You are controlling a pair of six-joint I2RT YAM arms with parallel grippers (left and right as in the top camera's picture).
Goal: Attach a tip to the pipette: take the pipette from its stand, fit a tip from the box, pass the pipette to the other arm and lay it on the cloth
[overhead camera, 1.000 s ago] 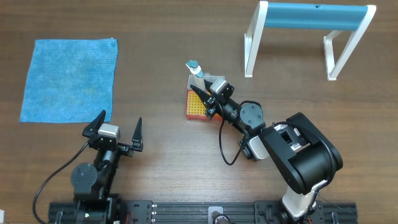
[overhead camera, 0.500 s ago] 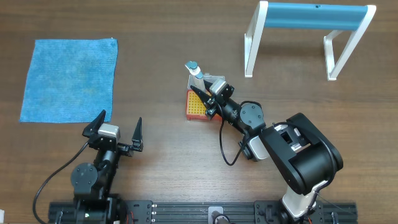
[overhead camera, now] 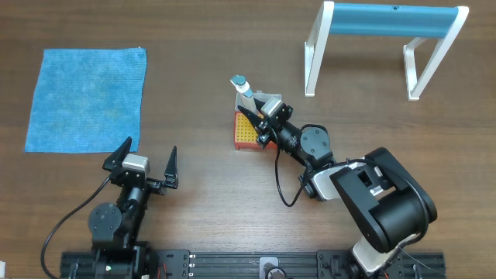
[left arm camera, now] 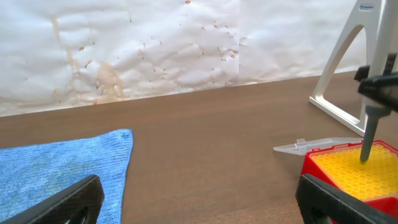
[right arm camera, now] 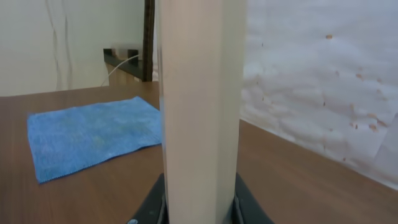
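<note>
My right gripper (overhead camera: pixel 260 118) is shut on the white pipette (overhead camera: pixel 245 92), holding it upright over the red tip box (overhead camera: pixel 243 132) with its yellow rack. In the left wrist view the pipette's lower end (left arm camera: pixel 368 140) touches the yellow rack of the tip box (left arm camera: pixel 354 171). The pipette's white body (right arm camera: pixel 199 106) stands right in front of the right wrist camera. My left gripper (overhead camera: pixel 142 161) is open near the front of the table, below the blue cloth (overhead camera: pixel 87 99), with nothing between its fingers (left arm camera: pixel 56 202).
The white and blue pipette stand (overhead camera: pixel 384 43) is at the back right. The box's clear lid (left arm camera: pixel 305 146) lies open behind the box. A black cable (overhead camera: pixel 280 182) hangs in a loop from the right arm.
</note>
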